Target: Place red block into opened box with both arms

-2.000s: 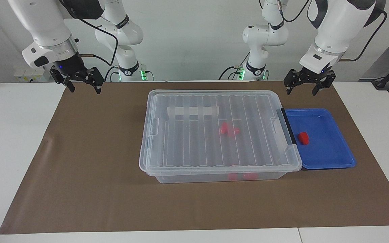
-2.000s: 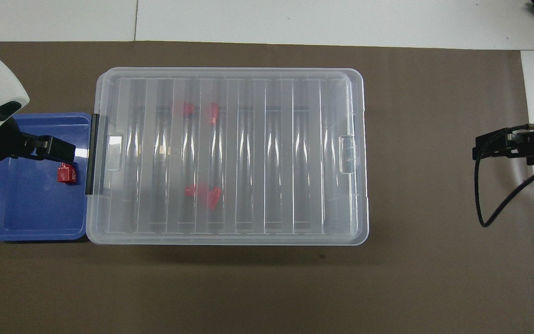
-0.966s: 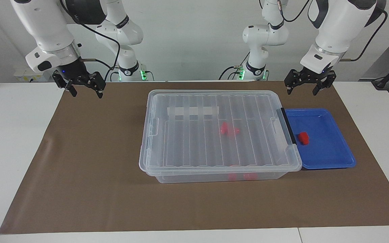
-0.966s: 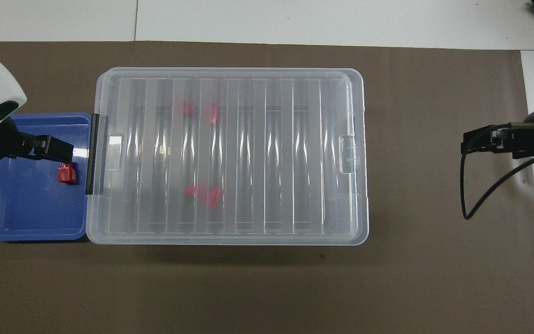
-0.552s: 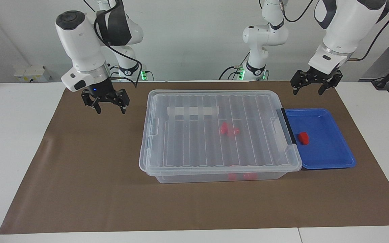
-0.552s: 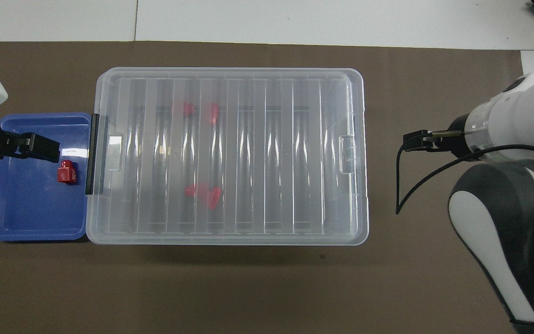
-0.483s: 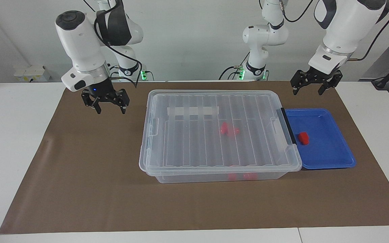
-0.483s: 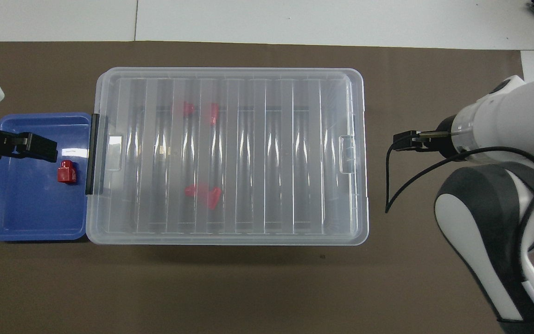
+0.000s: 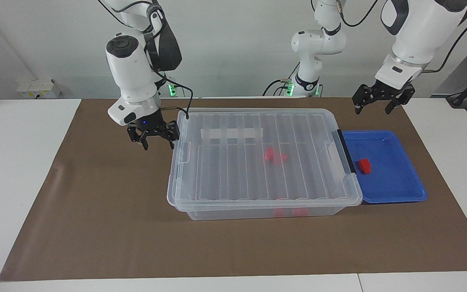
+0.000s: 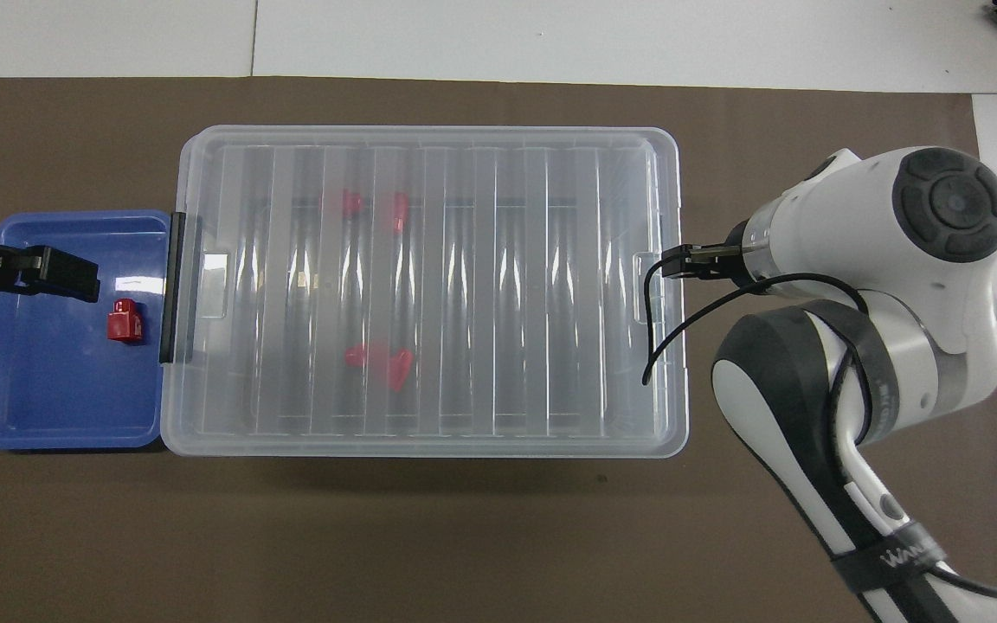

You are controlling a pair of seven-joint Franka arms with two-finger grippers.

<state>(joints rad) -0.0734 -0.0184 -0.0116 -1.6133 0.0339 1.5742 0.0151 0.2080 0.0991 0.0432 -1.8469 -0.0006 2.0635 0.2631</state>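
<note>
One red block (image 9: pixel 364 165) (image 10: pixel 125 322) lies in the blue tray (image 9: pixel 395 186). The box (image 9: pixel 237 213) (image 10: pixel 429 134) is a clear bin in the middle of the mat, and its ribbed lid (image 9: pixel 225 170) lies on it. Through the lid, several more red blocks (image 9: pixel 276 156) (image 10: pixel 377 362) show inside. My right gripper (image 9: pixel 158 145) hangs open and low, close beside the box's end toward the right arm, near the middle of that end. I cannot tell whether it touches the rim. My left gripper (image 9: pixel 373 109) is open and raised over the tray.
The blue tray (image 10: pixel 57 398) sits against the box's end toward the left arm, by a dark grey latch (image 9: pixel 346 152). A brown mat (image 9: pixel 95 223) covers the white table. In the overhead view the right arm's wrist (image 10: pixel 897 260) covers its own gripper.
My right arm has swung in from its end of the mat and come down beside the box's end. My left gripper has drifted slightly and is still over the tray. Box, lid and blocks lie unmoved.
</note>
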